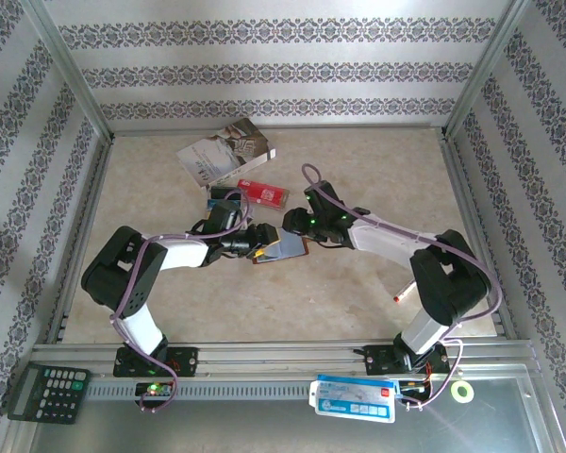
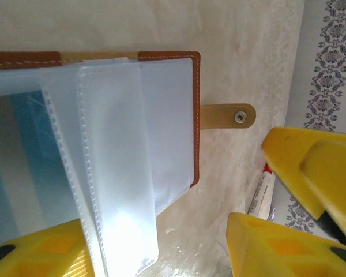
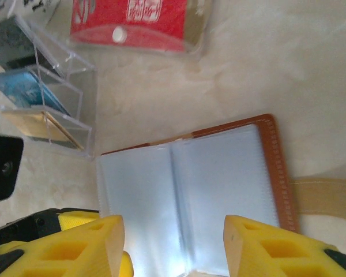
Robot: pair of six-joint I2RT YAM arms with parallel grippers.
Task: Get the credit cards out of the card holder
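A: What lies on the table (image 1: 377, 170)?

B: The card holder (image 3: 278, 173) is in the middle of it, between the two arms. It lies open and flat, with the plastic sleeves (image 3: 219, 179) facing up.

A: And the arms?

B: The left gripper (image 2: 155, 254) is low over one edge. Its jaws are apart; loose sleeves lie between them, but they do not pinch these. The right gripper (image 3: 173, 231) hangs over the open pages, jaws also apart, holding nothing.

A: How much is done?

B: Most of it, I think. The credit cards (image 3: 29, 95), one dark, one blue and one gold, stand in a clear rack (image 3: 81, 86) just beside the holder, and the sleeves under the right gripper look empty. Near the left gripper some blue and tan colour shows through. It may be one card left, or only lining; I cannot tell.
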